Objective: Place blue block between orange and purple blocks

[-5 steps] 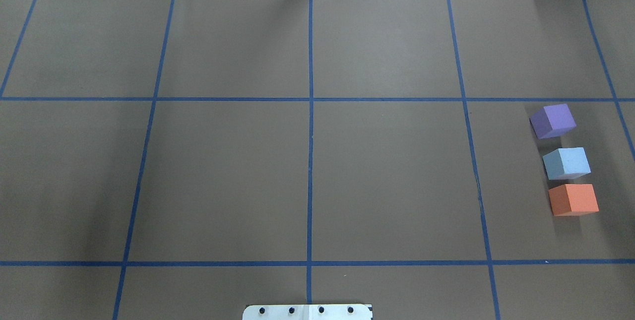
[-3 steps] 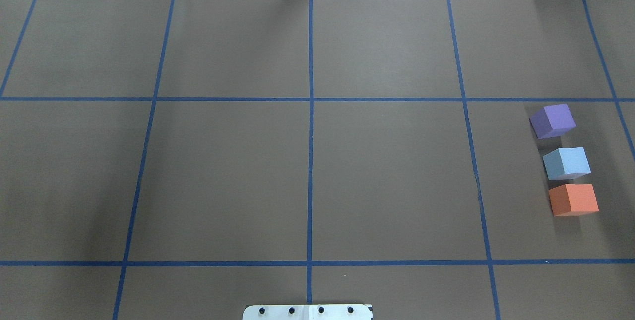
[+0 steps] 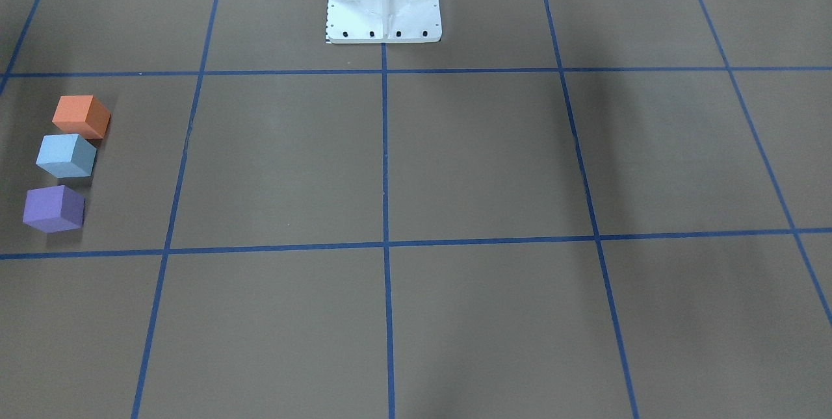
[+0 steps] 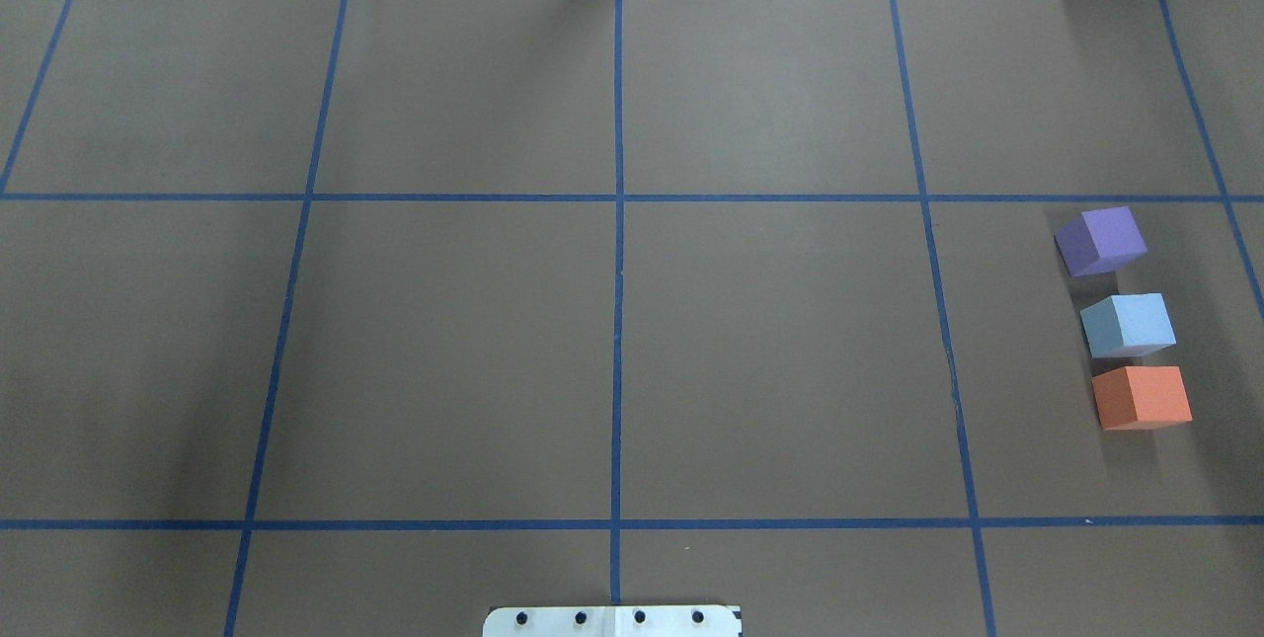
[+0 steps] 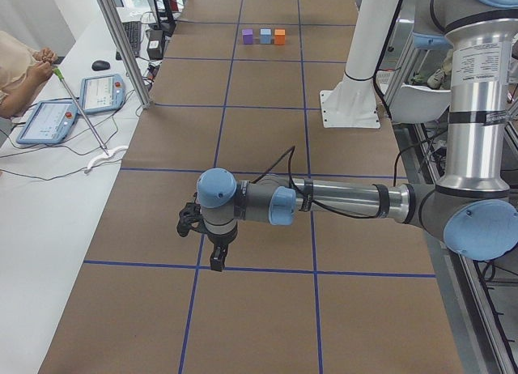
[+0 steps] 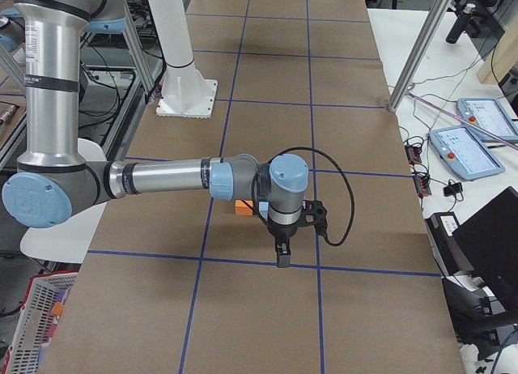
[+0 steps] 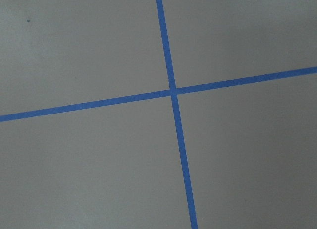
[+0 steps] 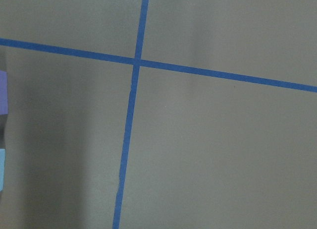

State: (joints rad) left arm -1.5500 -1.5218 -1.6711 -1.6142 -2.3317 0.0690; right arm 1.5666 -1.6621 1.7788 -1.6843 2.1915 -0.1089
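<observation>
The blue block (image 4: pixel 1128 324) sits on the brown table between the purple block (image 4: pixel 1101 240) and the orange block (image 4: pixel 1142 397), in a short row near the table's right edge. The front-facing view shows the same row: orange (image 3: pixel 80 116), blue (image 3: pixel 65 155), purple (image 3: pixel 53 208). No gripper touches a block. My left gripper (image 5: pixel 217 261) shows only in the exterior left view, above the table's left end. My right gripper (image 6: pixel 282 257) shows only in the exterior right view, raised near the orange block (image 6: pixel 243 206). I cannot tell whether either is open or shut.
Blue tape lines divide the table into a grid. The white robot base plate (image 4: pixel 612 620) stands at the near edge. Tablets (image 5: pixel 48 119) and cables lie on the side bench beside an operator. An aluminium post (image 5: pixel 121 42) stands at the table's far side.
</observation>
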